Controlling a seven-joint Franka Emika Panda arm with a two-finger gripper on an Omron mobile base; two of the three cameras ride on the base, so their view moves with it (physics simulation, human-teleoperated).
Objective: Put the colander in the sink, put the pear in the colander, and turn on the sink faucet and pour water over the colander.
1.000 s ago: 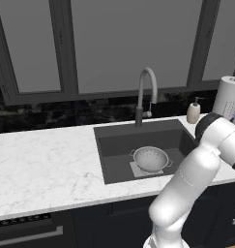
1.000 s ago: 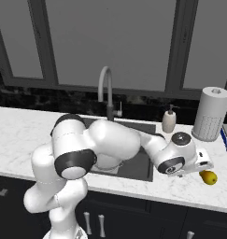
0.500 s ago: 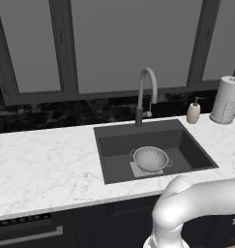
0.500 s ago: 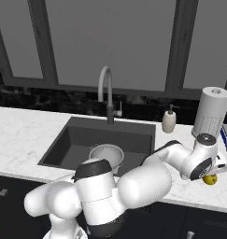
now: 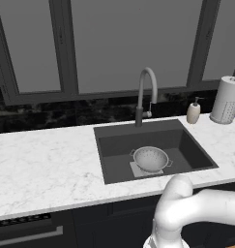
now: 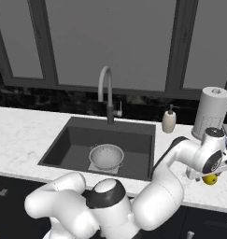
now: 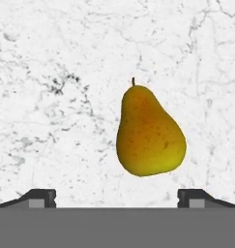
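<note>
- You have the marble counter point(image 5: 46, 164) running the whole width under the dark windows, white with grey veining, and it wraps the basin on every side.
- Set into it is the sink point(image 5: 186, 147), a dark grey rectangular basin with a pale square patch on its floor.
- Behind the basin's back edge you see the sink faucet point(image 5: 147, 92), a tall grey gooseneck on a dark base, its spout curving forward over the basin; a small lever sticks out at its side.
- At the right end of the counter stands a paper towel roll point(image 6: 210, 112), upright against the backsplash.
- The colander point(image 5: 150, 158) sits upright on the floor of the sink, over the pale patch, with its two small handles out to the sides. Nothing lies inside it.
- Between the faucet and the paper towel roll you find a small cream soap dispenser point(image 6: 169, 121), upright near the sink's right rear corner.
- Your gripper point(image 7: 116, 197) hangs over the counter to the right of the sink, pointing down at the marble; its two dark fingertips stand wide apart and hold nothing.
- The pear point(image 7: 149, 133) lies on its side on the bare marble, out of the sink and well apart from the colander. In the hand view it lies just ahead of the spread tips, in line with the gap between them, stem pointing away. In the right base view it peeks out yellow just below the hand.
</note>
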